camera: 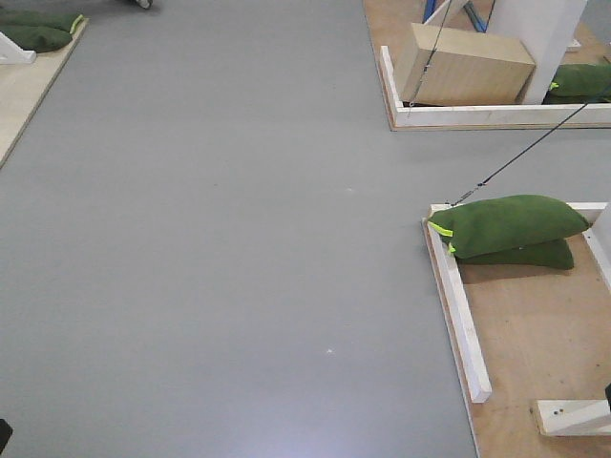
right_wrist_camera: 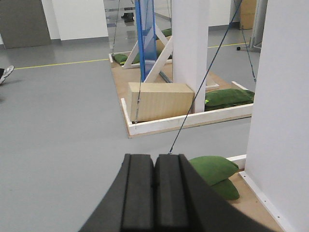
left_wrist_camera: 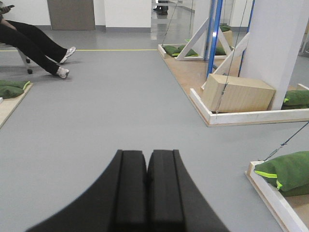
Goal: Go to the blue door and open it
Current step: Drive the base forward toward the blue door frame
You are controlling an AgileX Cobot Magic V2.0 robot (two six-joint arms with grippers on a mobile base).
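The blue door shows only as a narrow bright-blue upright, seen nearly edge-on, on a far wooden platform in the left wrist view (left_wrist_camera: pixel 214 38) and the right wrist view (right_wrist_camera: pixel 145 38). Its handle and lock do not show. White diagonal braces (right_wrist_camera: pixel 159 55) lean beside it. My left gripper (left_wrist_camera: pixel 147 157) is shut and empty, low over the grey floor and far from the door. My right gripper (right_wrist_camera: pixel 155 162) is also shut and empty. Only a small dark tip of each gripper shows in the front view.
A wooden box (camera: pixel 463 65) and a white pillar (left_wrist_camera: pixel 277 43) stand on a white-rimmed platform (camera: pixel 477 116) ahead right. Green sandbags (camera: pixel 506 224) lie on a nearer platform (camera: pixel 458 305), with taut cables (camera: pixel 535 148) above. A seated person's legs (left_wrist_camera: pixel 34 46) are far left.
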